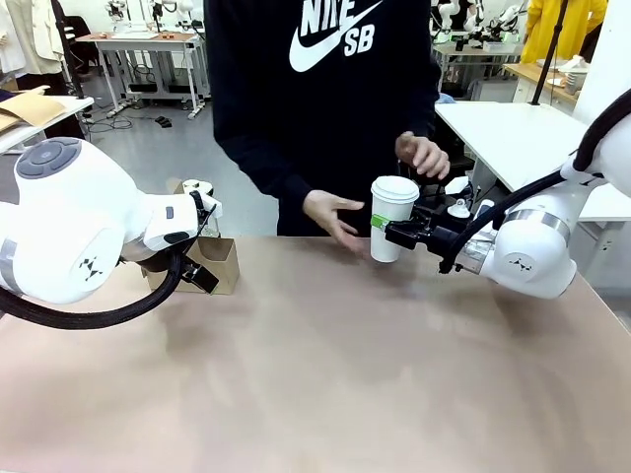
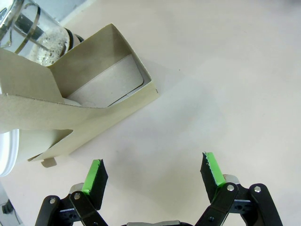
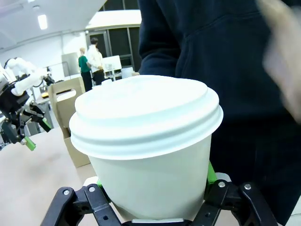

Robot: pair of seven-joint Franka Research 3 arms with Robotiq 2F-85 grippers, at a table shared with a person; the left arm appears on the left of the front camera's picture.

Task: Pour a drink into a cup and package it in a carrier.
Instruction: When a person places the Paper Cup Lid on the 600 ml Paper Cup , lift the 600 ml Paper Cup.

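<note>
Front view: sweatshirt [image 1: 325, 108] reads NIKE SB; right pincer [image 1: 386, 231] clamps cup [image 1: 394, 202]; left pincer [image 2: 153, 167] apart.

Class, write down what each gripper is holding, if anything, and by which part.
Right gripper: the lidded white paper cup, clamped around its side wall, below the lid. Left gripper: nothing; its jaws stand open near the carrier.

Front view: the left arm [image 1: 69, 227] covers the near-left part of the carrier [image 1: 219, 264]. Left wrist view: the picture's left edge cuts the carrier off, and the top-left corner cuts off a clear glass vessel [image 2: 33, 28] behind it. Right wrist view: the base of the cup [image 3: 150, 155] is hidden between the fingers [image 3: 210, 170]; the person's hand [image 3: 282, 52] is blurred.
</note>
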